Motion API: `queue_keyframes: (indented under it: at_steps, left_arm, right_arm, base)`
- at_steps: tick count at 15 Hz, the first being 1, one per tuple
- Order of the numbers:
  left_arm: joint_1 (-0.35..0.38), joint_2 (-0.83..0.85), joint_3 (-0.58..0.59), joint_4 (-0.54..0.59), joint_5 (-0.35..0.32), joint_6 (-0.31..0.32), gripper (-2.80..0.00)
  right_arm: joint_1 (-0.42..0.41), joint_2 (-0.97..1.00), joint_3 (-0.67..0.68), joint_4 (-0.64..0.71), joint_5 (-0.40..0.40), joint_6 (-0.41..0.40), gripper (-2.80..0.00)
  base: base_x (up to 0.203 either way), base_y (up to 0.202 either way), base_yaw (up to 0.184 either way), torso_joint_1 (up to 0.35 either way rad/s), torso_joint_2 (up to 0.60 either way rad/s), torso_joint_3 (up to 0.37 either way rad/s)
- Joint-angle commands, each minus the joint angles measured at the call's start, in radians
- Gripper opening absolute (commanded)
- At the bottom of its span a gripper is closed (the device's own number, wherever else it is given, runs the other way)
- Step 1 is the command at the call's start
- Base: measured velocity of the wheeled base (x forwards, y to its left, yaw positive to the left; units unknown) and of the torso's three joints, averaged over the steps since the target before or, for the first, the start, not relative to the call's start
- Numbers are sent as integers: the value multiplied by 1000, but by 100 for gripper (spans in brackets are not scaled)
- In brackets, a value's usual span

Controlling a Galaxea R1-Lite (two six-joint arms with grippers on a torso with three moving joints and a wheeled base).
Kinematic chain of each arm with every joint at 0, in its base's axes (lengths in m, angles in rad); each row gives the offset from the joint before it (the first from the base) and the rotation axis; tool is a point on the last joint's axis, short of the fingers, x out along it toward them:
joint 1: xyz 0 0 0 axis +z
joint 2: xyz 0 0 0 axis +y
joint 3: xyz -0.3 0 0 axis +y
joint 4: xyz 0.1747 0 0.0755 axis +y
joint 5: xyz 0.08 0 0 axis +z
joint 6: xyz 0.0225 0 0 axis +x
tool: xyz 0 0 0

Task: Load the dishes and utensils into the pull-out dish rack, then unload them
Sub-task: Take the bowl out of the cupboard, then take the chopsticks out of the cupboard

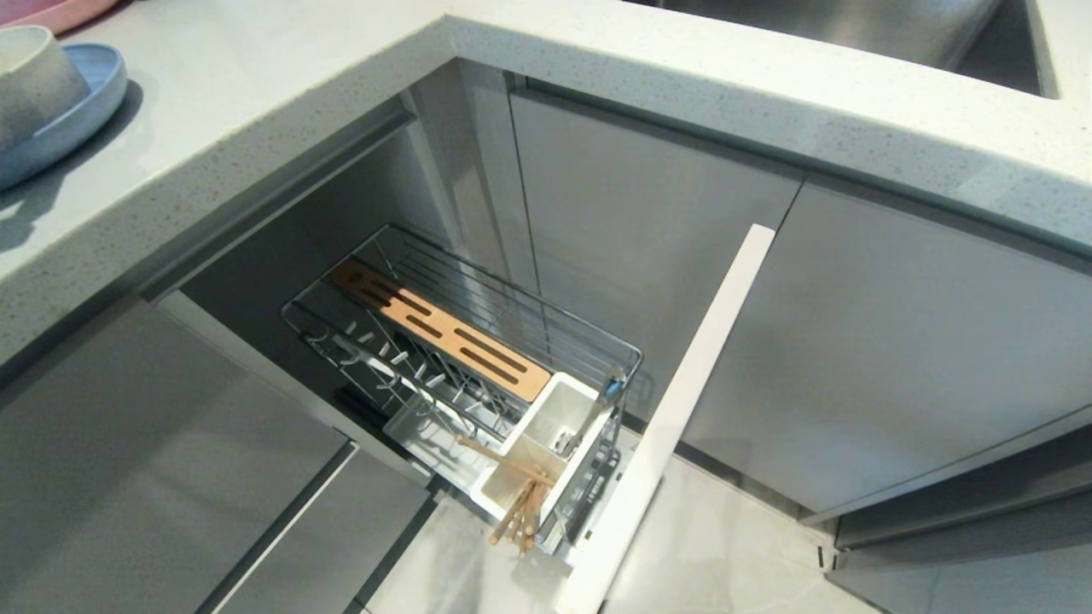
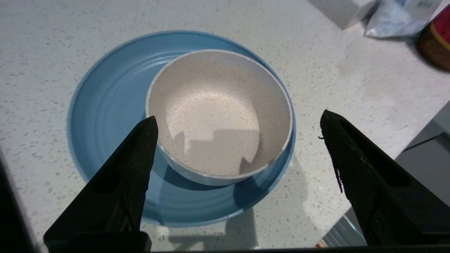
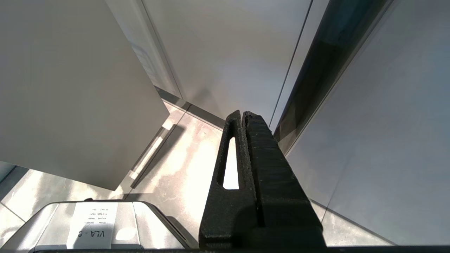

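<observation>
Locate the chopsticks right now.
Head view, low centre: the chopsticks lie across the white caddy at the rack's front end, tips overhanging toward the floor.

one off-white bowl (image 2: 219, 112) sits in one pale-blue plate (image 2: 105, 105) on the counter, with one pink plate (image 1: 51, 13) edge beside them. one pull-out dish rack (image 1: 461, 350) holds one wooden strip (image 1: 439, 328), one white caddy (image 1: 546, 443) and several wooden chopsticks (image 1: 512, 503), too bunched to count.

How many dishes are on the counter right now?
3 at least. The off-white bowl sits inside the blue plate on the counter, below the open left fingers. A pink plate shows partly behind them; more may lie out of view.
</observation>
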Motion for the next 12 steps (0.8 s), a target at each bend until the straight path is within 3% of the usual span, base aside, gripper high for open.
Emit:
queue_keyframes:
  at_steps: [1,2,4,6,9,12]
  left_arm:
    - [0,-63,3,-4,1,-20,-107]
    - [0,-88,13,-39,-1,-36,-280]
    - [0,-117,35,-165,-3,-88,-280]
    - [-6,-142,37,-216,-3,-148,-280]
    - [-74,-157,16,-230,-4,-266,-280]
    - [-224,-160,-2,-224,6,-331,-280]
  right_arm:
    - [1,-4,2,-1,0,0,-280]
    - [0,-4,2,-1,0,0,-280]
    - [0,-4,2,0,0,0,-280]
    - [0,-4,2,0,0,0,-280]
    - [1,-4,2,0,-1,0,-280]
    - [0,-4,2,0,0,0,-280]
  base:
    - [0,0,0,0,0,0]
    - [0,0,0,0,0,0]
    - [0,0,0,0,0,0]
    - [0,0,0,0,0,0]
    - [0,0,0,0,0,0]
    - [0,0,0,0,0,0]
